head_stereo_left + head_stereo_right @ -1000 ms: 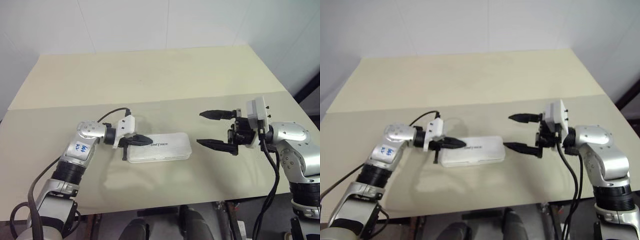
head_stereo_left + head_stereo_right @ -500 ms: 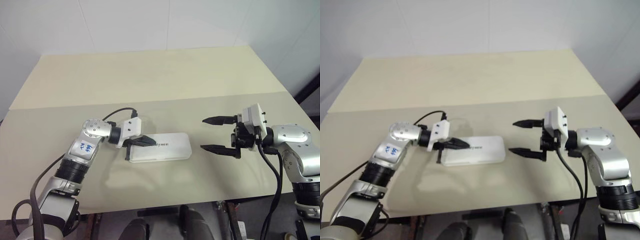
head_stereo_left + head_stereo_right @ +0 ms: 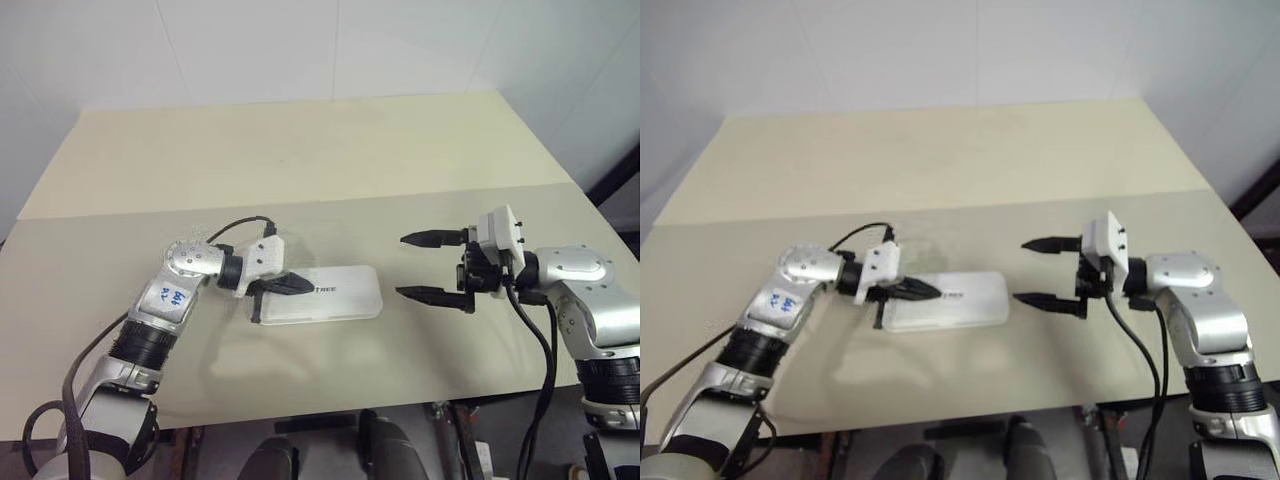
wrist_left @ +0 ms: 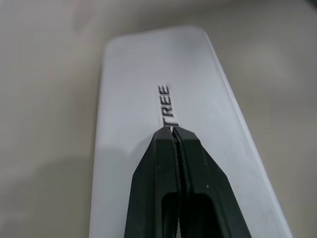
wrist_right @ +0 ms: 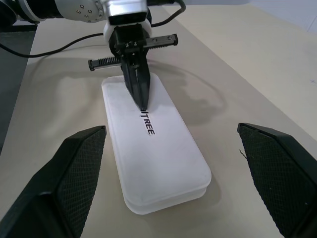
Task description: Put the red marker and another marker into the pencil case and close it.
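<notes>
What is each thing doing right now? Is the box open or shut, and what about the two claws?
Pencil case: shut, lying flat on the table.
Left gripper: shut, its tips over the lid by the lettering, holding nothing.
Right gripper: wide open, empty, off to the side of the case and pointing toward it.
Table: bare tan top.

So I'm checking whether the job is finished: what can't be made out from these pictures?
- Inside of the pencil case: hidden by its shut lid, so no marker can be confirmed.
- Start of the lid lettering: covered by the left gripper in the left wrist view.
- Whether those shut fingers touch the lid: cannot tell.
</notes>
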